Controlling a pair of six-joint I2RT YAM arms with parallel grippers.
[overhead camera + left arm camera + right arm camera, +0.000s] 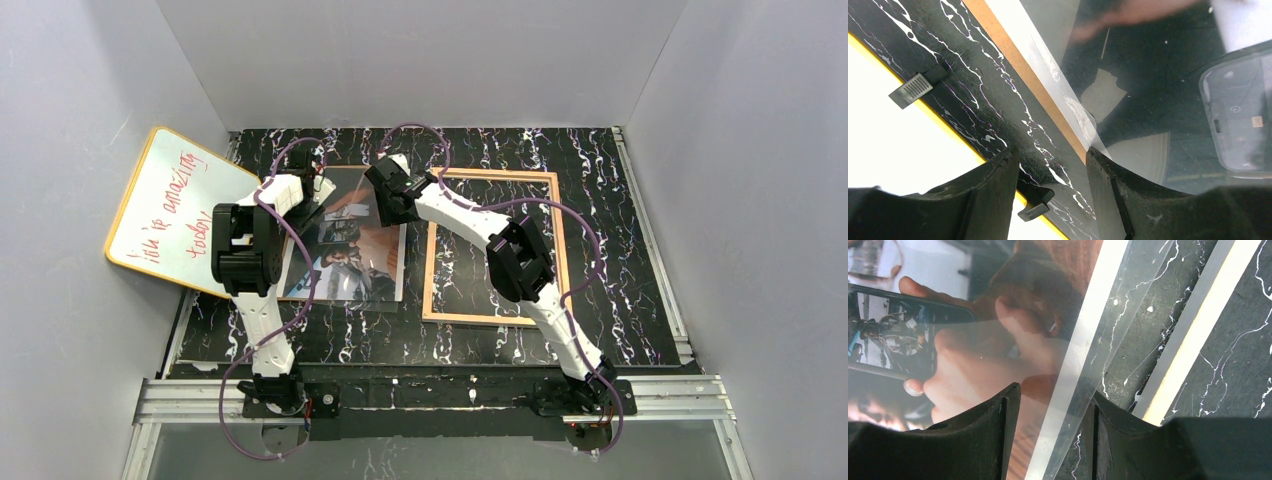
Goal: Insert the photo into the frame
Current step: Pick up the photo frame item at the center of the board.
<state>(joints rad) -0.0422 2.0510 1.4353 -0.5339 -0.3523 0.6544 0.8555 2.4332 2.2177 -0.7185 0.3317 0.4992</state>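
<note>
Plainly, the photo (355, 255) lies beside the frame (470, 320).

An orange-rimmed whiteboard (175, 210) with red handwriting sits askew at the black marbled table's (620, 230) left edge.

The photo (350, 245) is glossy paper. The clear sheet (1095, 370) is smooth, transparent and shiny with reflections. The backing board (1023, 70) shows a matt brown fibreboard edge. The frame (500, 175) is bare light wood. The table (640, 220) is black, marble-veined and finely scratched. The whiteboard (180, 210) is glossy white. The fingers (993, 200) of the left gripper (1050, 152) are matt, grainy black plastic.
</note>
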